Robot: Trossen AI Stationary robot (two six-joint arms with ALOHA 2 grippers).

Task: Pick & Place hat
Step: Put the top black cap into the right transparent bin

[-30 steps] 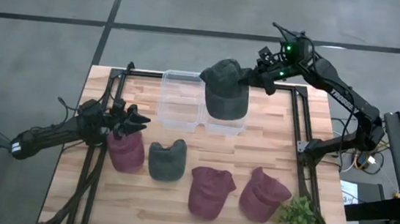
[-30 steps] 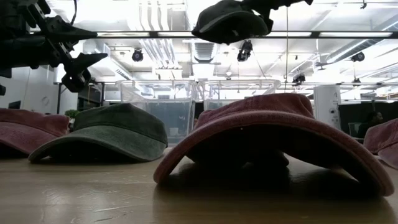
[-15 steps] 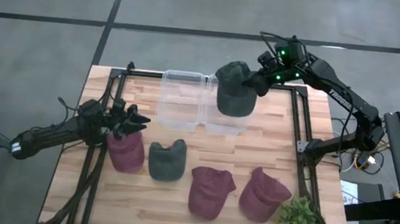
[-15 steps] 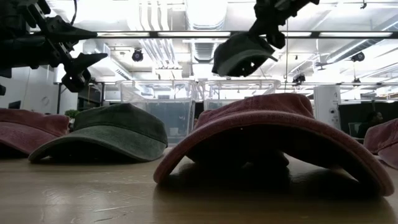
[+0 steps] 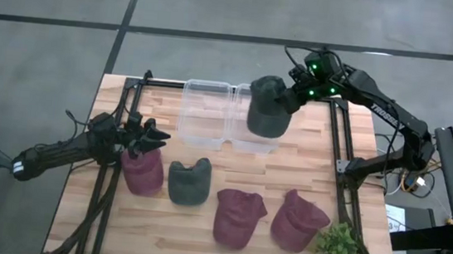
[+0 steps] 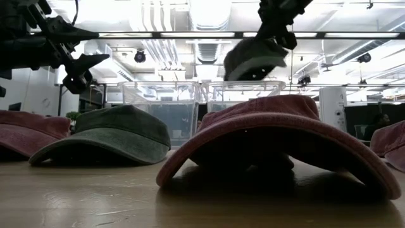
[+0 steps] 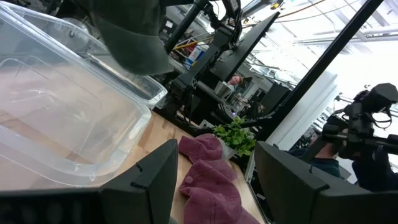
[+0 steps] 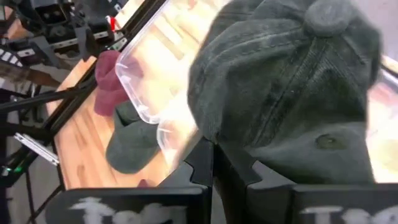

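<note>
A dark green cap (image 5: 267,108) hangs from my shut right gripper (image 5: 294,96) over the right one of two clear plastic bins (image 5: 255,136). The low view shows that cap (image 6: 253,58) above the bin rim, under the right gripper (image 6: 276,35). My left gripper (image 5: 157,137) waits open near the table's left side, above a maroon cap (image 5: 143,171) lying on the wood. A second dark green cap (image 5: 188,182) and two more maroon caps (image 5: 238,218) (image 5: 299,220) rest on their rims and brims. My right gripper pinches the dark green cap between its two fingers (image 8: 200,163) by the cloth of the crown's side (image 8: 214,134), coming from the table's right and slanting down. The cap is lifted clear, crown with its top button (image 8: 329,15) tilted, brim hanging lower over the bin.
The left clear bin (image 5: 204,112) stands beside the right one at the table's far side. A small green plant (image 5: 338,248) stands at the near right corner. Black frame rails (image 5: 337,146) run along both sides. Bare wood lies between bins and caps.
The right gripper has carried the dark green cap down above the right bin. The cap has turned in the hold, its brim swinging downward. The left arm has kept still.
</note>
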